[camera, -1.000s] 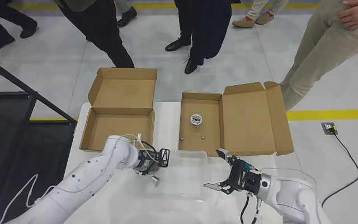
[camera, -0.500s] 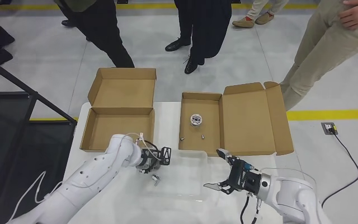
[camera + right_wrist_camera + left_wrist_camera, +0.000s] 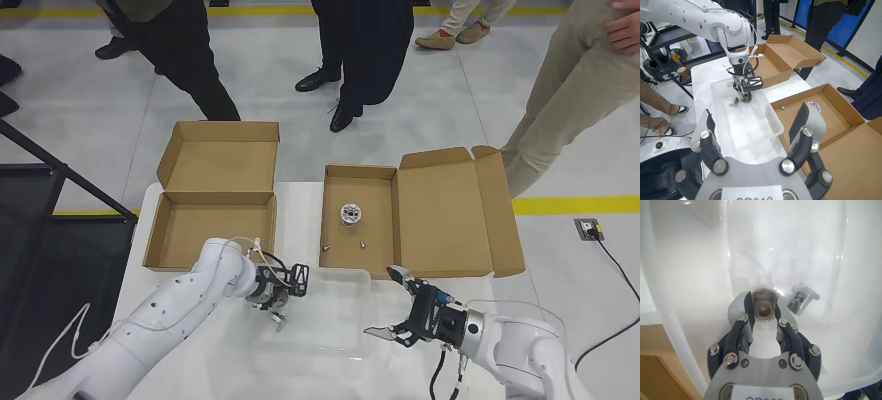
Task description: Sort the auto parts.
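A round metal bushing [image 3: 763, 310] sits low in the clear plastic tray [image 3: 687, 294], and my left gripper [image 3: 762, 308] is part open above it, a black pad to each side. A small grey bracket [image 3: 800, 302] with holes lies on the tray floor just beside it. From the right wrist view, the left gripper [image 3: 745, 97] points down at a slant into the tray's far end, with the bracket [image 3: 734, 102] next to it. My right gripper [image 3: 757, 121] stands open and holds nothing, above the tray's near corner by the right cardboard box [image 3: 829, 132].
Two open cardboard boxes stand behind the tray [image 3: 340, 320]: the left box [image 3: 210, 225] looks bare, the right box [image 3: 335, 230] holds a round part [image 3: 350, 214] and small screws [image 3: 361, 241]. People stand beyond the table's far edge.
The left arm has shifted slightly over the tray's left end, its gripper staying above the bushing. The right arm has not moved.
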Action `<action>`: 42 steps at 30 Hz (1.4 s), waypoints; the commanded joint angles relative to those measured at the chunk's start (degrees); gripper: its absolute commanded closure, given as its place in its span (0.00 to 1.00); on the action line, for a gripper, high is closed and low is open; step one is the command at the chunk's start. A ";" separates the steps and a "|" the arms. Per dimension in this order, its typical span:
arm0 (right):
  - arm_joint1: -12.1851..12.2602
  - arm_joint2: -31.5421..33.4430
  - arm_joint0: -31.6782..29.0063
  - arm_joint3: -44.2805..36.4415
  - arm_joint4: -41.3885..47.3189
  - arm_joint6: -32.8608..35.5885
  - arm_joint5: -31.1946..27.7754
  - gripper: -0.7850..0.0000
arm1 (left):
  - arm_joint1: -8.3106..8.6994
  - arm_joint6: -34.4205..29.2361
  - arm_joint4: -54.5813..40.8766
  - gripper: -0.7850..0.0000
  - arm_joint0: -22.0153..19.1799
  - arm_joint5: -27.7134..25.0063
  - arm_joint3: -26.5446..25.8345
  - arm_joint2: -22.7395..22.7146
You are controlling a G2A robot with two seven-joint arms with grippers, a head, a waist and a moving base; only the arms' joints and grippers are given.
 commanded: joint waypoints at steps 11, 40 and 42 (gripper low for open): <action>0.00 0.00 0.00 0.00 0.00 0.00 0.00 0.00 | -0.64 -0.56 0.31 0.61 -0.86 0.01 1.57 1.31; 0.00 0.00 0.00 0.00 0.00 0.00 0.00 0.00 | 0.36 -5.96 -1.77 0.63 -0.04 0.01 -1.09 -0.07; 0.00 0.00 0.00 0.00 0.00 0.00 0.00 0.00 | 0.33 -6.19 -1.98 0.67 -0.10 0.01 -1.00 0.19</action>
